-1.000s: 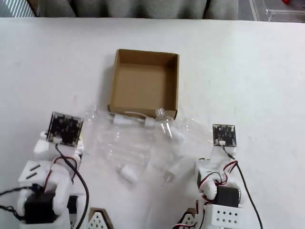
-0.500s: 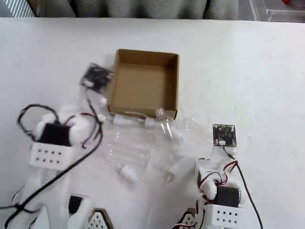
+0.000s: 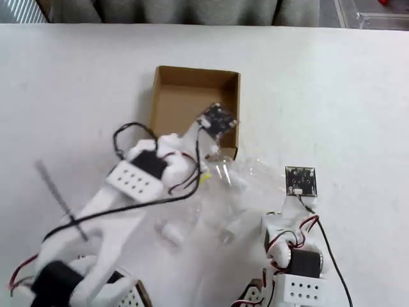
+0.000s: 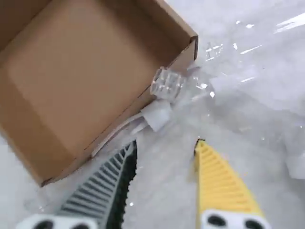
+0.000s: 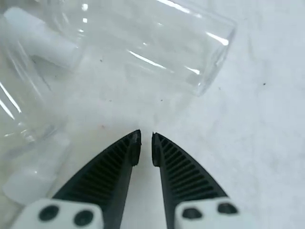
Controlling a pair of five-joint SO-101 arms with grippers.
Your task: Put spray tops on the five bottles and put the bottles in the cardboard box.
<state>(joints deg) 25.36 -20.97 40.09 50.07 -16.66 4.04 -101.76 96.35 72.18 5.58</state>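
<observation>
Left gripper: fingers spread wide, one dark and one yellow, holding nothing. The left arm is stretched diagonally across the tabletop, with its wrist over the near right corner of the cardboard box.

- Just ahead of the fingertips, a white spray top lies on the tabletop. Its thin tube runs along the outer wall of the box.
- Just beyond it, a clear threaded bottle neck rests against the same wall.

Right gripper: fingers almost pressed together with only a narrow slit between the tips, holding nothing. The right arm is folded low, its gripper pointing down at the tabletop.

- A clear bottle lies on its side ahead of the tips, apart from them.
- A white cap lies beside one finger.
</observation>
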